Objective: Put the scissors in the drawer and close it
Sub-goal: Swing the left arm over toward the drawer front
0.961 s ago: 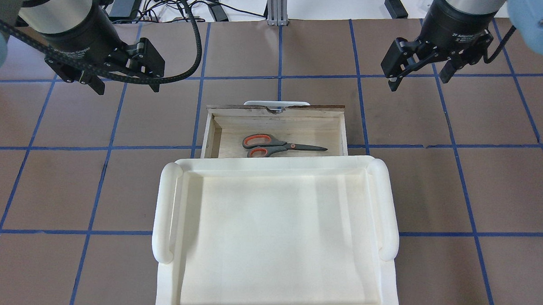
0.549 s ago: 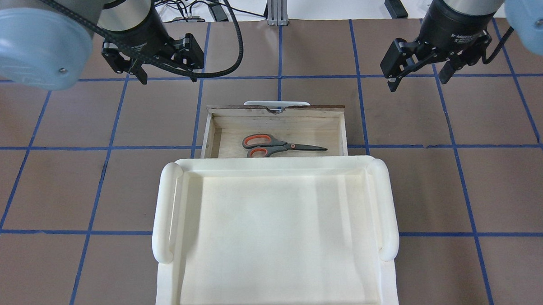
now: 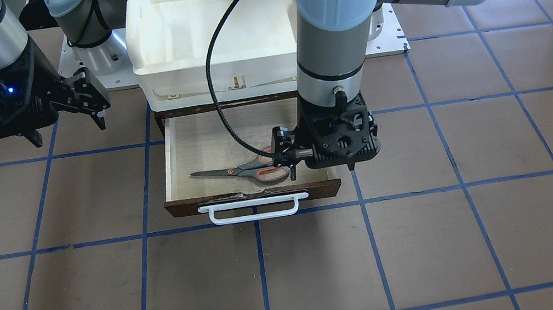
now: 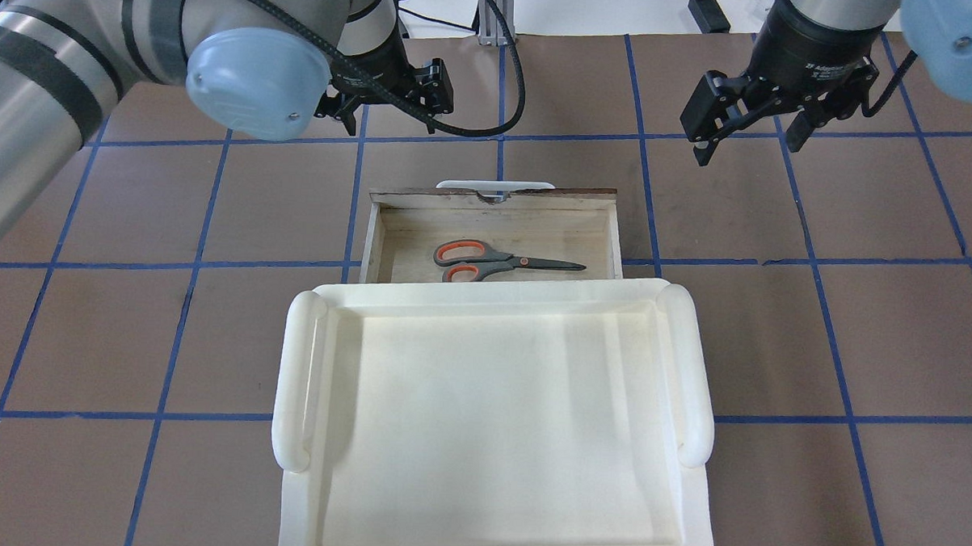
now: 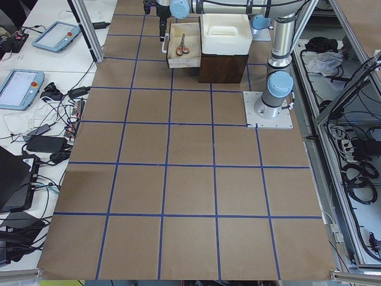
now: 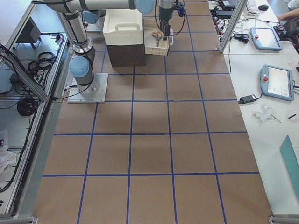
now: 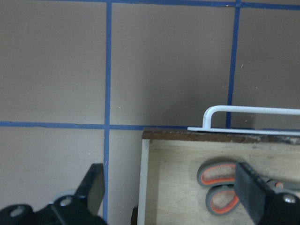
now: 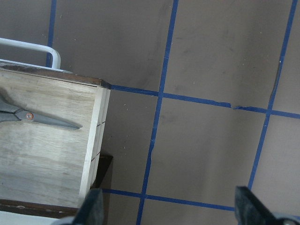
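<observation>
Since the one wooden drawer (image 4: 536,230) beneath the one white tray (image 4: 296,379) stands open, an off-centre shove from the left gripper (image 3: 320,170), which hovers by its corner, could skew and jam it; both of the two grippers, including the right gripper (image 4: 747,145), are spread and empty, and the one pair of scissors (image 4: 494,261) lies flat inside.

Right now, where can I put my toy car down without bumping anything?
The brown table in front of the drawer's white handle is bare, and so is the white tray's floor. It's crowded at the drawer: scissors lie inside, and the left pincer hangs over its edge.
</observation>
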